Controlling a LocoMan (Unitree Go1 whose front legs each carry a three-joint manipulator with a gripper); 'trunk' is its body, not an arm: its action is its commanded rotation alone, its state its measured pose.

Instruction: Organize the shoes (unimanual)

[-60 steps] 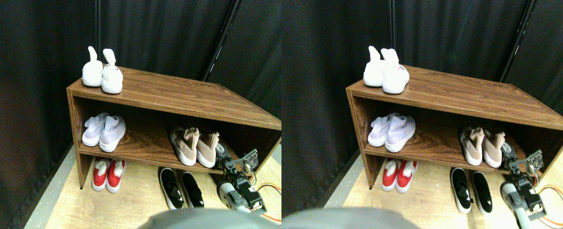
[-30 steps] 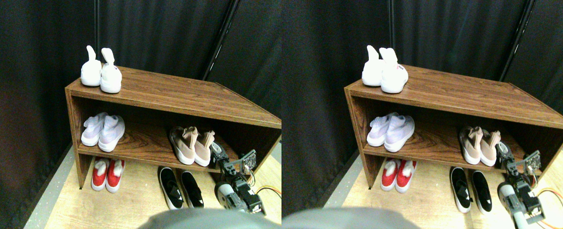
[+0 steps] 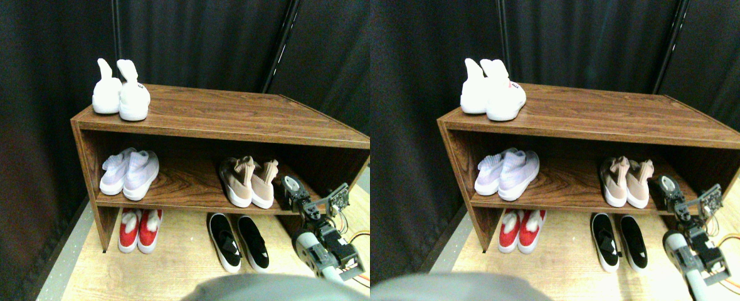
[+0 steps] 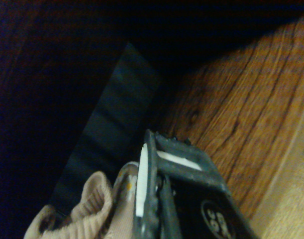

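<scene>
A brown wooden rack [image 3: 232,119] holds the shoes. A white pair [image 3: 121,94] stands on its top at the left. On the middle shelf are a pale-lavender pair [image 3: 130,172] at the left and a dusty-pink knit pair [image 3: 248,182] toward the right. On the floor beneath are a red pair [image 3: 139,229] and a black slip-on pair [image 3: 238,241]. My right gripper [image 3: 291,188] is at the shelf's front edge, just right of the right pink shoe. In the wrist view the pink knit collar [image 4: 87,209] lies close beside the dark jaw frame, over the shelf board [image 4: 241,114].
Black curtains [image 3: 31,125] close in the rack from behind and on the left. The rack's right side wall [image 3: 345,179] stands close to my arm. An orange cable [image 3: 359,239] loops on the light wooden floor [image 3: 175,263] at the lower right.
The whole picture has shifted, so the camera has moved. My gripper still sits beside the right pink shoe and now stands a little higher against the shelf edge.
</scene>
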